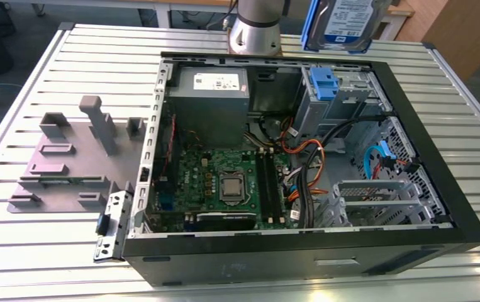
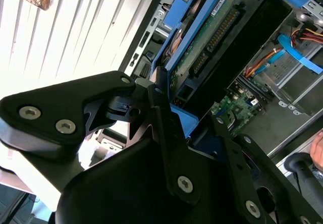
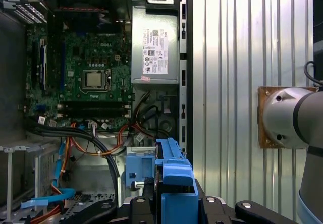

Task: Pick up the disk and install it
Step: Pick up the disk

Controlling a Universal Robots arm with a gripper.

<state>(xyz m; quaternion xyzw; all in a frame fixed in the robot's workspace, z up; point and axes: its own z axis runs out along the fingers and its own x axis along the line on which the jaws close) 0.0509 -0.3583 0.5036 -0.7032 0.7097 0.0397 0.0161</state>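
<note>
Ribbed aluminium bench (image 1: 38, 63) carries everything, and on it lies the open case (image 1: 441, 207), side panel off, taking up the middle and 3 o'clock half of the exterior view. Inside, the board (image 1: 223, 182) sits toward 6 o'clock, the power supply (image 1: 210, 94) at 12 o'clock, and the bay (image 1: 340, 94) with its blue latch (image 1: 324, 82) at about 1 o'clock. At 9 o'clock a grey fixture plate (image 1: 63, 163) rests on the bench. The arm's base (image 1: 256, 28) stands at 12 o'clock. The disk (image 1: 345, 25) hangs high at 1 o'clock, well above the case, label facing the camera and blue bracket along its side. In the second wrist view the end effector (image 2: 166, 108) is closed on the disk, its fingers (image 2: 171, 148) clamped across the blue bracket with the circuit side showing beyond. Picking up looks done; I judge the carry toward the bay to be the step in hand. Seating it would call for squaring the disk to the bay opening and keeping clear of the loose cables (image 1: 307, 151) beside it.
</note>
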